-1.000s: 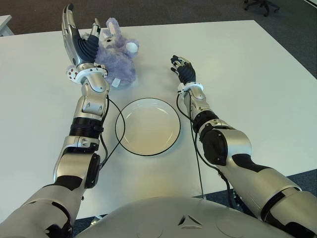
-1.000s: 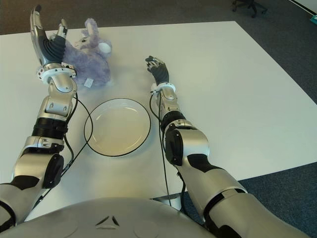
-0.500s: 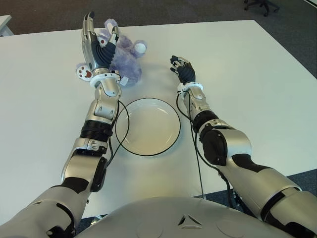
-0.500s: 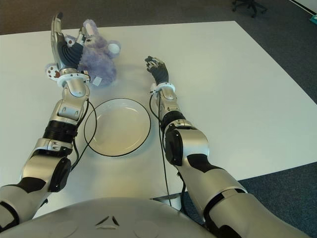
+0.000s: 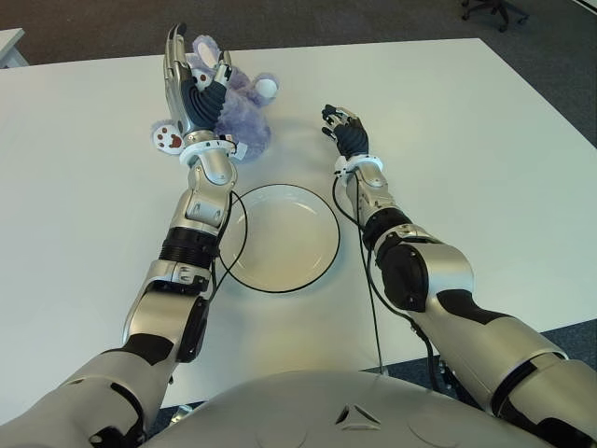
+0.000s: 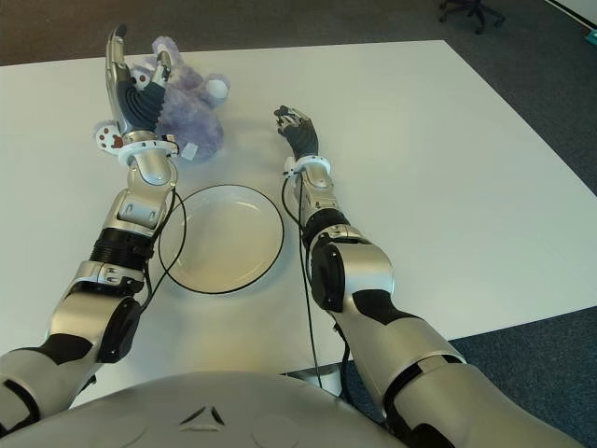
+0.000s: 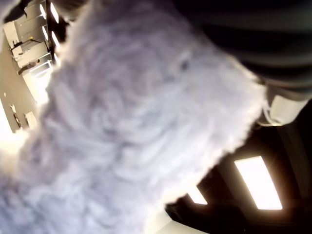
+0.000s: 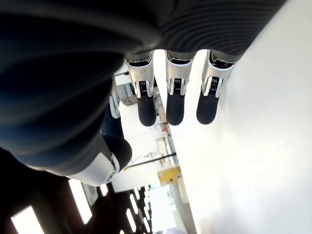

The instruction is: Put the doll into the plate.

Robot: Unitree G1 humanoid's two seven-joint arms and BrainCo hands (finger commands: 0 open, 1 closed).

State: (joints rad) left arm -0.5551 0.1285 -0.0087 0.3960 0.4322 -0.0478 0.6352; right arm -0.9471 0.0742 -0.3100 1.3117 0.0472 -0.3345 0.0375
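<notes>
Fluffy lilac plush rabbit doll (image 5: 238, 121) w/ white tail pom and white paw w/ red pads, lying on the white table (image 5: 485, 177), far side of the plate. Doll sits directly against the palm side of the left hand (image 5: 196, 93): hand stands upright, wrist down, fingers pointing up. Fur shows past both edges of the hand in the eye views; ears poke up beside the fingertips. Left wrist view is filled w/ lilac fur pressed close to the palm. Fingers (image 5: 174, 51) look long and mostly straight, only slightly bent toward the fur, not wrapped round it. Reads as hand wide apart, pressed to the doll, no closed hold visible. Whether doll is lifted off the table or not: cannot tell.

White round plate w/ thin dark rim (image 5: 328, 245): nearer the robot than the left hand, just beside the left forearm's inner side. Doll is not in it. A black cable runs along the left forearm and loops over the plate's near-left rim.

Right hand (image 5: 343, 126): shows right of the doll, past the plate's far-right edge, apart from both. Palm facing inward, low over the table; contact w/ table not clear. Right wrist view: three fingers (image 8: 175, 105) hang loosely extended, thumb off to the side, nothing between them. Relaxed, holding nothing.
</notes>
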